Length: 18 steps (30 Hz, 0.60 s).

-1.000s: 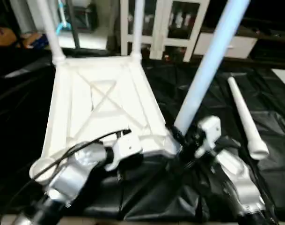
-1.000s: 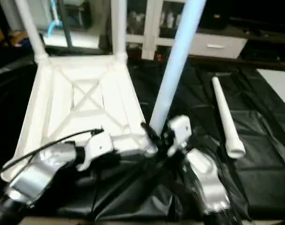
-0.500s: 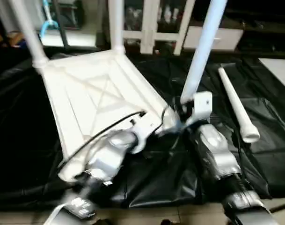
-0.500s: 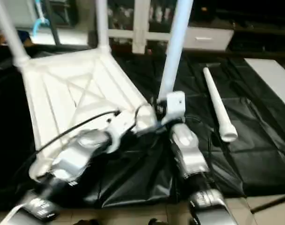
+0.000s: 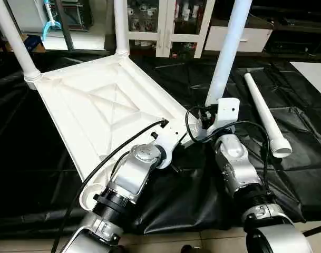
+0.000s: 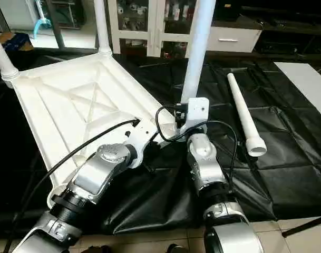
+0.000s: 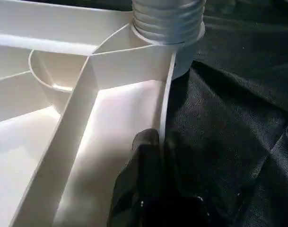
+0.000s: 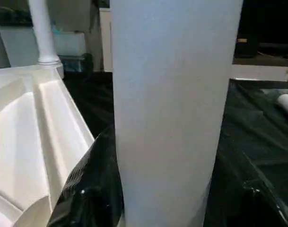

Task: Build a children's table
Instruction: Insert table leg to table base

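Note:
The children's table top [image 5: 97,110] lies upside down on the black sheet, its X ribs facing up. Two legs stand in the far corner sockets, one at the left [image 5: 12,42] and one further right [image 5: 120,26]. A third leg [image 5: 229,47] stands nearly upright at the near right corner, its ribbed end [image 7: 167,19] at the socket. My right gripper [image 8: 167,198] is shut on that leg low down, a finger [image 8: 87,189] on either side. My left gripper [image 7: 160,142] is shut on the top's thin rim [image 7: 165,109] just beside that corner. The fourth leg [image 5: 263,113] lies loose on the sheet to the right.
A black sheet [image 5: 23,158] covers the work surface to its front edge. A white glass-door cabinet [image 5: 171,21] stands behind. A white flat board [image 5: 313,71] lies at the far right. My left arm's cable [image 5: 113,158] runs over the table top.
The whole picture has shifted as the camera moved. Both grippers keep their holds. The held leg now looks closer to upright than a second ago.

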Available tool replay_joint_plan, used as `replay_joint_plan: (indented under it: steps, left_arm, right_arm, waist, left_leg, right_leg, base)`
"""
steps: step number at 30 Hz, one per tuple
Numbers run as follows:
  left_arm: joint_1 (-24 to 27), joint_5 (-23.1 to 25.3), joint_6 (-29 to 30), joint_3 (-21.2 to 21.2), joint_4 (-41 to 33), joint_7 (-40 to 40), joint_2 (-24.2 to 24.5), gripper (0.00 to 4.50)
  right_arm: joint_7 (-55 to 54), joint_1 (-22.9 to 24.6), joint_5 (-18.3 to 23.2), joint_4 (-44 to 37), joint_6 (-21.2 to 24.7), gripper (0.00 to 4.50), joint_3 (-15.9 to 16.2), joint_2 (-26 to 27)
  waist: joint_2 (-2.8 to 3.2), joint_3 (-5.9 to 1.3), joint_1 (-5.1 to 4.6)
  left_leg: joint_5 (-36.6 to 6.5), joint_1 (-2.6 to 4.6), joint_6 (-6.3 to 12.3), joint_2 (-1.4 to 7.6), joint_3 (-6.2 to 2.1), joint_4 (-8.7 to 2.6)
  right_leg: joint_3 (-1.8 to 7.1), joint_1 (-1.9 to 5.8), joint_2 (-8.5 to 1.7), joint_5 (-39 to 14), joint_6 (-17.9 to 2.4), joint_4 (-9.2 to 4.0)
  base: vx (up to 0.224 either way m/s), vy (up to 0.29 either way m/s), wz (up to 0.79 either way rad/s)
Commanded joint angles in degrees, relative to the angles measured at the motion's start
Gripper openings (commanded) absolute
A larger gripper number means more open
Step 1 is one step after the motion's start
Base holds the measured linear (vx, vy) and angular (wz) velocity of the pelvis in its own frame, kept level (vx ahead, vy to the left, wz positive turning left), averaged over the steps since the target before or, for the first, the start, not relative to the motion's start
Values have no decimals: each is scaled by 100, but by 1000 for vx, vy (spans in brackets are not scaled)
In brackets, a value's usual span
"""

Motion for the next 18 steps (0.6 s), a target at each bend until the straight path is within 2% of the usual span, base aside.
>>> replay_joint_plan:
  steps: [1, 5, 7, 9, 10, 11, 12, 13, 15, 18]
  left_arm:
    - [-190, 62, -401, 643, -151, 645, 115, 0]
    - [-207, 55, -452, 630, -130, 620, 164, 0]
    - [-213, 29, -486, 596, -124, 590, 206, 0]
    - [-207, -7, -518, 565, -140, 549, 257, 0]
    - [-205, -25, -539, 540, -147, 519, 289, 0]
    - [-203, -34, -550, 527, -151, 505, 305, 0]
    - [-188, -40, -586, 501, -176, 450, 347, 0]
    - [-155, -56, -652, 450, -231, 331, 413, 0]
    - [-100, -78, -721, 395, -321, 184, 496, 0]
    - [9, -115, -800, 320, -494, -46, 649, 0]
  right_arm:
    - [546, 507, 125, 172, 34, 186, 232, 156]
    - [754, 566, 89, 5, -106, 186, 253, 107]
    - [922, 593, 96, -105, -140, 256, 217, 82]
    - [1111, 659, 156, -321, -122, 265, 209, 30]
    - [1186, 698, 172, -435, -115, 276, 220, -7]
    - [1222, 717, 182, -486, -111, 289, 224, -24]
    - [1355, 784, 250, -665, -55, 297, 244, -74]
    - [1459, 873, 301, -886, 13, 297, 256, -146]
    - [1630, 1003, 392, -1206, 145, 302, 265, -252]
    - [1887, 1205, 541, -1660, 374, 302, 234, -445]
  waist:
    - [-51, -255, 3]
    - [-51, -272, 32]
    - [-60, -274, 43]
    - [-54, -280, 46]
    - [-77, -297, -7]
    - [-74, -351, -59]
    - [-47, -375, -59]
    - [-65, -415, -71]
    - [-66, -392, -44]
    - [-41, -404, 23]
  left_leg:
    - [-2884, 151, 70, 232, -104, -423]
    - [-2518, 126, 176, 243, -59, -411]
    - [-2446, 120, 223, 246, -46, -406]
    - [-2403, 93, 276, 244, -47, -404]
    - [-2201, -20, 271, 230, -88, -420]
    - [-1865, -117, 242, 223, -127, -419]
    - [-1783, -107, 235, 236, -136, -422]
    - [-1622, -65, 326, 244, -118, -326]
    - [-1661, -18, 589, 249, -38, -260]
    - [-1224, -15, 709, 269, 9, -222]
  right_leg:
    - [19, 13, -73, -2248, -479, -405]
    - [36, 44, -63, -1758, -623, -351]
    - [39, 59, -62, -1697, -648, -340]
    - [34, 75, -65, -1705, -630, -338]
    - [18, 178, -83, -1614, -603, -290]
    - [-20, 257, -82, -1306, -625, -211]
    - [-34, 241, -75, -1195, -666, -198]
    - [-22, 182, -65, -769, -815, -170]
    - [2, 64, -35, -722, -1055, -202]
    - [7, 76, -26, -329, -1156, -142]
  base:
    - [0, 0, 0]
    - [0, 0, 0]
    - [0, 0, 0]
    - [0, 0, 0]
    - [-10, -4, -24]
    - [-10, -4, -24]
    - [0, -7, -28]
    - [0, 0, 0]
    - [27, -14, 1]
    - [68, -34, 1]
